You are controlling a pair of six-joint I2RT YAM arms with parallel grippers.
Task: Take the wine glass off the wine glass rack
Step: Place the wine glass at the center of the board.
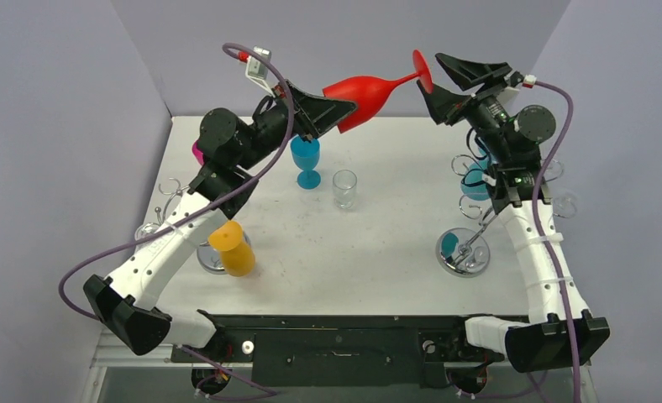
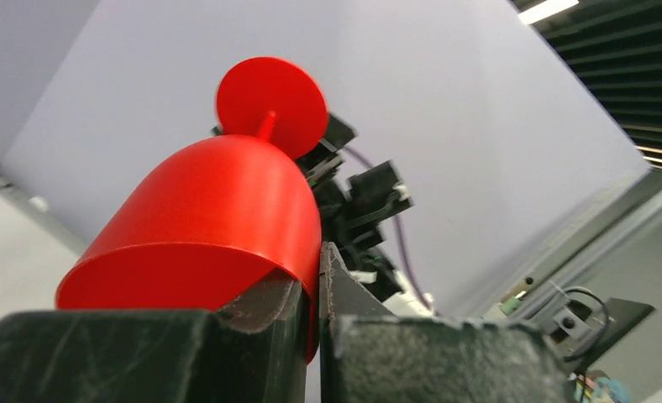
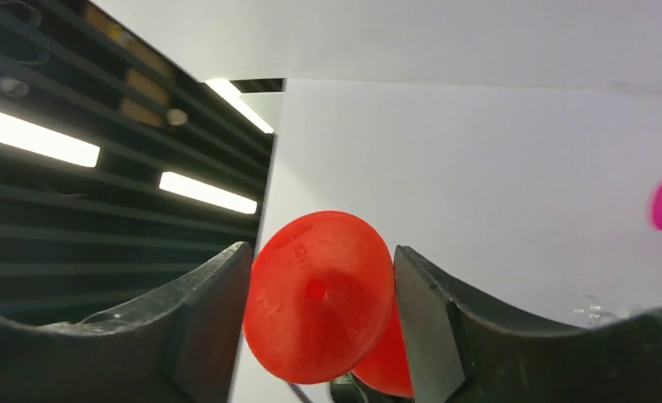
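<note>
A red wine glass [image 1: 363,98] hangs sideways in the air above the far side of the table, its bowl to the left and its foot to the right. My left gripper [image 1: 332,113] is shut on the rim of the bowl [image 2: 218,210], one finger inside and one outside. My right gripper [image 1: 435,80] stands open at the other end, its fingers [image 3: 206,311] apart on either side of the round red foot [image 3: 315,294]. The wire wine glass rack [image 1: 464,252] stands at the right, below my right arm.
A teal glass [image 1: 476,180] hangs on the right rack. A second rack [image 1: 170,201] stands at the left with a pink glass [image 1: 197,153] and an orange glass [image 1: 233,248]. A blue glass [image 1: 307,161] and a clear glass [image 1: 344,189] stand upright mid-table.
</note>
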